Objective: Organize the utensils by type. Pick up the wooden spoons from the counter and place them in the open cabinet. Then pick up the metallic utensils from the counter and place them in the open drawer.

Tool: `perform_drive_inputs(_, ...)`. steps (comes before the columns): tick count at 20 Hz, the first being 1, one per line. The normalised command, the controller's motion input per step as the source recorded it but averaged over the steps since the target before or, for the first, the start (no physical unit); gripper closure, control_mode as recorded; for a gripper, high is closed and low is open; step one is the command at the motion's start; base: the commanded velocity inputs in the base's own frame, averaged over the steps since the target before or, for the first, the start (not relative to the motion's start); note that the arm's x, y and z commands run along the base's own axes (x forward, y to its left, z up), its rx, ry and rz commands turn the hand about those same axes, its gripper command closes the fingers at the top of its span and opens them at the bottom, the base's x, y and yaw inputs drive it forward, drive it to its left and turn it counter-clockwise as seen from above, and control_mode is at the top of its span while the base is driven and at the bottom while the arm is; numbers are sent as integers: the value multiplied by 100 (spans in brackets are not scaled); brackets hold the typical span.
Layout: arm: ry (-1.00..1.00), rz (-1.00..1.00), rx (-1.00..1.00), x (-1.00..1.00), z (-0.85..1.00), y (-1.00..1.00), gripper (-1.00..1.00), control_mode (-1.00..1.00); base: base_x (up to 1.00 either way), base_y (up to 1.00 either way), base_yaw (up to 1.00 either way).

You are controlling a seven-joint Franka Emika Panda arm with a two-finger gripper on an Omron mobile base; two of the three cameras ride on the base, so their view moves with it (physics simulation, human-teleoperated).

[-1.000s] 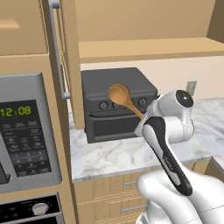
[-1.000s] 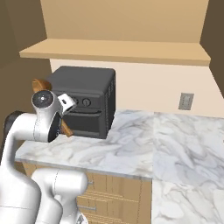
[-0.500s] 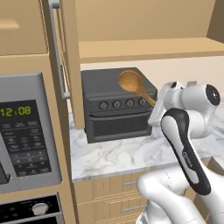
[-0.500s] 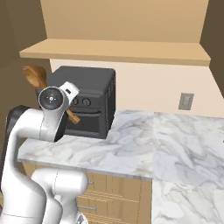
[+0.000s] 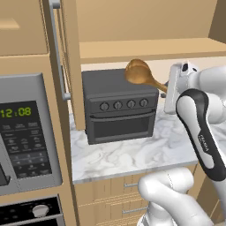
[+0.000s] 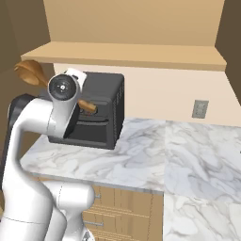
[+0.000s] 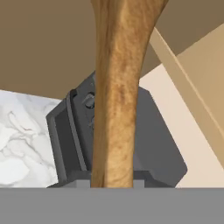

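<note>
1. The wooden spoon (image 5: 143,76) is gripped by the end effector (image 5: 170,90) at its handle.
2. Its bowl points to ten o'clock (left base view), toward the cabinet shelf (image 5: 145,48) above.

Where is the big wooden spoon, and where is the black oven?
wooden spoon (image 5: 137,72), left base view, on its round bowl.
black oven (image 5: 119,125), left base view, on its front door.

Glossy white rounded arm (image 5: 207,132), black joint bands, small grey lettering
</note>
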Motion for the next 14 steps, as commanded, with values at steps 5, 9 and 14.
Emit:
perform_drive_inputs(5,-12,5,-30,0,64,-21,100,-100,0,0,0)
perform_drive_inputs(9,-12,0,-27,3,55,-17,100,-100,0,0,0)
perform_drive_inputs(14,-13,-6,-24,30,34,-1,100,-100,0,0,0)
